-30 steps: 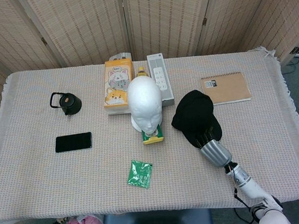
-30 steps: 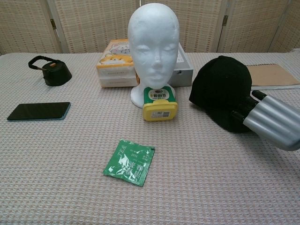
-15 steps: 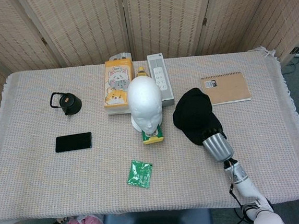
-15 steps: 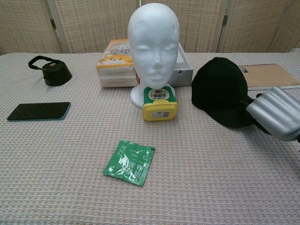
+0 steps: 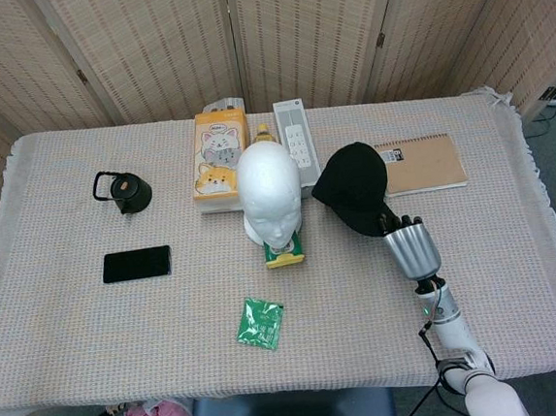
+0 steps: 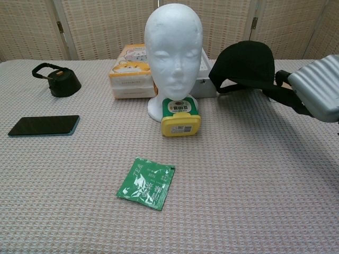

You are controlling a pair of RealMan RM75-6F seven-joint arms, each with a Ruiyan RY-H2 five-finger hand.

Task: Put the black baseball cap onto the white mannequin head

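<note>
The tabletop (image 5: 515,246), draped in a pale woven cloth, carries everything. The white mannequin head (image 5: 269,191) stands upright near its middle, facing the robot, bare on top. To that head's right, the black baseball cap (image 6: 244,64) hangs clear of the cloth, lifted and tilted, its underside strap showing in the chest view. The right robot hand (image 6: 312,92) grips the cap's near edge with its dark fingers closed on the fabric; the left robot hand shows in neither view. Behind the mannequin head lies an orange cat-printed tissue pack (image 5: 221,157), and just beside it a long grey box (image 5: 298,153). A brown spiral notebook (image 5: 422,163) lies flat behind the cap. A black phone (image 5: 137,264) lies screen-up on the left side, with a black lidded cup (image 5: 126,191) farther back. A yellow tub (image 6: 181,117) touches the mannequin's base in front, and a green tea sachet (image 6: 146,183) lies nearest the robot
</note>
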